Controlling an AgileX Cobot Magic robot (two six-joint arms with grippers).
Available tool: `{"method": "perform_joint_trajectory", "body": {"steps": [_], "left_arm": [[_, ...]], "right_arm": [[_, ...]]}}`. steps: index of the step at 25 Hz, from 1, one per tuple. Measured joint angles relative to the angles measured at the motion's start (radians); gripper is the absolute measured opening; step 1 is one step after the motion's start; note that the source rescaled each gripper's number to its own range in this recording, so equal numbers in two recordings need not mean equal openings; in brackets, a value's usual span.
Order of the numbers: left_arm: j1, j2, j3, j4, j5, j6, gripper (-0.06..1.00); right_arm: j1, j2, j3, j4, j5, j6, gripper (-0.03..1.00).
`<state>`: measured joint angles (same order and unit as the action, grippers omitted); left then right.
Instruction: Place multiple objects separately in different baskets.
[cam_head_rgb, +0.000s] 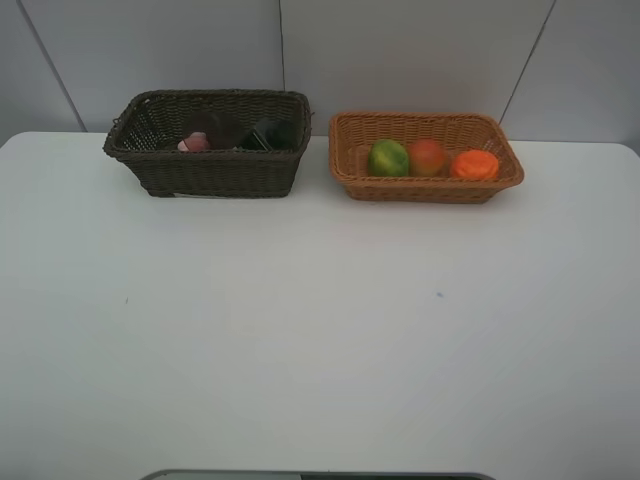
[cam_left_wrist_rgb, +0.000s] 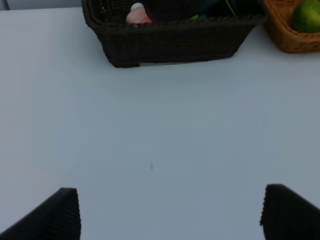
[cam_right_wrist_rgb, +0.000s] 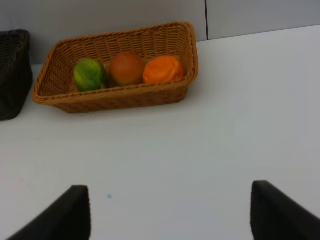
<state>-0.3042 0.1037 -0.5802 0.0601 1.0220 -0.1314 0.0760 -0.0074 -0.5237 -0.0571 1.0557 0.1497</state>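
fruit: green fruit (cam_head_rgb: 388, 158), peach (cam_head_rgb: 427, 156), orange (cam_head_rgb: 474, 164) in tan basket (cam_head_rgb: 430, 188); pink bottle (cam_head_rgb: 194, 143) in dark basket (cam_head_rgb: 210, 172); left gripper (cam_left_wrist_rgb: 170, 212), right gripper (cam_right_wrist_rgb: 170, 210) both spread, empty

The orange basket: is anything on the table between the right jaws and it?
No. Only bare white table shows between the right gripper and the light orange basket. The green fruit, peach-like fruit and orange already sit inside.

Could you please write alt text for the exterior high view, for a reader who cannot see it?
Two wicker baskets sit side by side at the back of a white table. The dark brown basket holds a pink bottle and dark items; the tan basket holds three fruits in a row.
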Motion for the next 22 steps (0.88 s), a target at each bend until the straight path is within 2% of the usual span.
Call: {"method": "perform_joint_trajectory", "body": {"steps": [4,8,12,22], "left_arm": [[0.0,-0.102,0.024,-0.01,0.039,0.032,0.92],[0.0,-0.112,0.051,-0.04,0.071,0.078,0.92],[0.0,-0.112,0.071,-0.054,0.055,0.115,0.92],[0.0,-0.112,0.076,-0.06,0.045,0.122,0.92]], "right_arm": [[0.0,0.0,0.0,0.0,0.0,0.0,0.52],[0.0,0.0,0.0,0.0,0.0,0.0,0.52],[0.0,0.0,0.0,0.0,0.0,0.0,0.52],[0.0,0.0,0.0,0.0,0.0,0.0,0.52]]}}
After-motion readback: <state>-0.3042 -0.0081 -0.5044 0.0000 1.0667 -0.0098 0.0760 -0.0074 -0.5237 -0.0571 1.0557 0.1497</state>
